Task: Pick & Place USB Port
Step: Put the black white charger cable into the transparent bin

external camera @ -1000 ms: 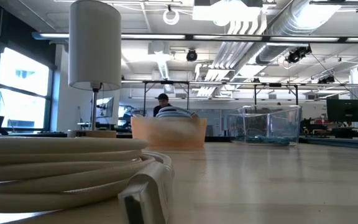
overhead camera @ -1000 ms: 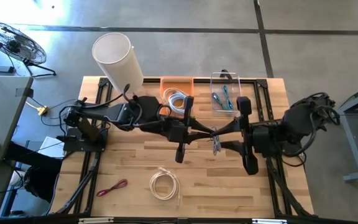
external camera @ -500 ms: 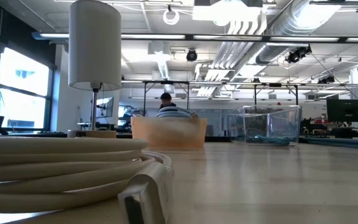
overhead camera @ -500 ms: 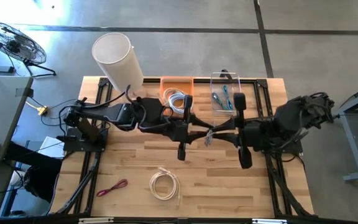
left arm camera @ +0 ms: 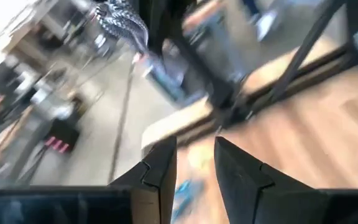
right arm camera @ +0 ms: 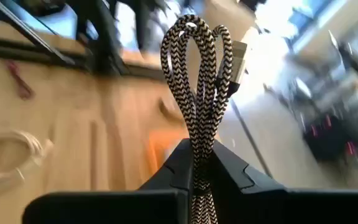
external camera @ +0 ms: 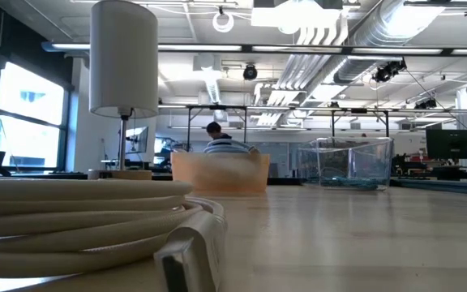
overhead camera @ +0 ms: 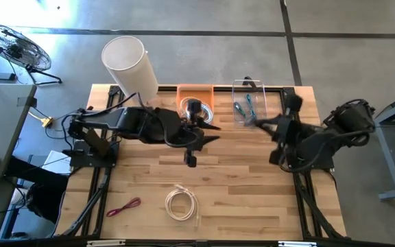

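Wood-plank table point(overhead camera: 252, 206) on grey concrete floor; right gripper point(right arm camera: 196, 163) clamps a braided cable point(right arm camera: 199, 81), left gripper point(left arm camera: 194, 163) narrowly parted.

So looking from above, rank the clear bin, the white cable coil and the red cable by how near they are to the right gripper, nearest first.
From the right gripper:
1. Clear bin, directly beside it at the table's back edge.
2. White cable coil, near the front, middle.
3. Red cable, front left, farthest.
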